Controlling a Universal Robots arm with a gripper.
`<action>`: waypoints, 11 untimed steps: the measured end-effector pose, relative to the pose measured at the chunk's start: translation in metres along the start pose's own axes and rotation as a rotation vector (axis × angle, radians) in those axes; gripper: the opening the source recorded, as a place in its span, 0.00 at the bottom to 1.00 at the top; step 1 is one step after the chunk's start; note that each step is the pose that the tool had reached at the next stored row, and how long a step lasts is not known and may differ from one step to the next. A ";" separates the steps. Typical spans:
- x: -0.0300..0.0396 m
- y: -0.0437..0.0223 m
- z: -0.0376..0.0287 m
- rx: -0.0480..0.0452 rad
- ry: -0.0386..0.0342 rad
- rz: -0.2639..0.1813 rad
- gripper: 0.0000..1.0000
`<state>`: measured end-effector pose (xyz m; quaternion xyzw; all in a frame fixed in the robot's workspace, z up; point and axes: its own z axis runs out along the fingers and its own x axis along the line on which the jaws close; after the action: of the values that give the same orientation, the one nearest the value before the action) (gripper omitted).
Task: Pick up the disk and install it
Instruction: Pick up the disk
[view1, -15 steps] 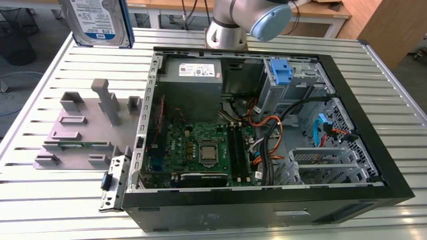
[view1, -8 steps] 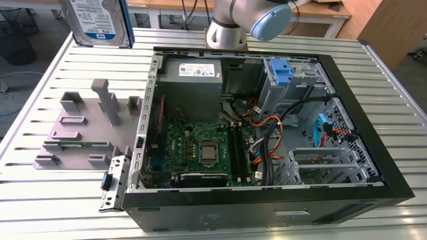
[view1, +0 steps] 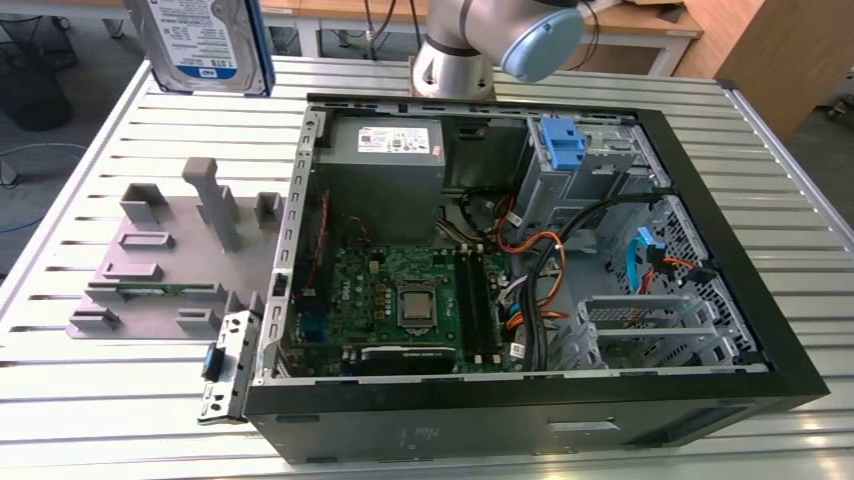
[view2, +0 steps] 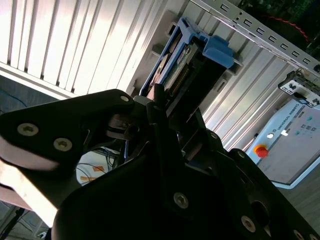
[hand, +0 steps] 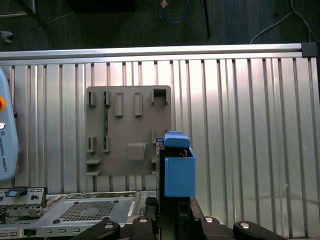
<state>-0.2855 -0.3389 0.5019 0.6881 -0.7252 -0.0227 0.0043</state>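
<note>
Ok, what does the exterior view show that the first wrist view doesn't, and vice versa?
Exterior view: the motherboard and power supply inside the open case, and the label face of the disk. First wrist view: the gripper closed on the disk, edge-on in its blue bracket, and a teach pendant. Both: the disk, grey fixture plate, slatted table.

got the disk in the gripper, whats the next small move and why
Probably carry the disk sideways toward the exterior view's right, over the open computer case. The gripper is shut on it, and it hangs raised above the table, clear of the grey holder and outside the case, so it is not installed yet.
</note>
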 end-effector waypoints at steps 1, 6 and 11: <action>-0.0001 -0.0019 -0.0001 0.0000 0.0000 0.000 0.35; -0.0008 -0.0150 -0.0006 -0.0002 0.0000 0.000 0.35; -0.0016 -0.0297 -0.0011 -0.0005 0.0000 0.000 0.35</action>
<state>-0.2557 -0.3390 0.5019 0.6881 -0.7252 -0.0229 0.0045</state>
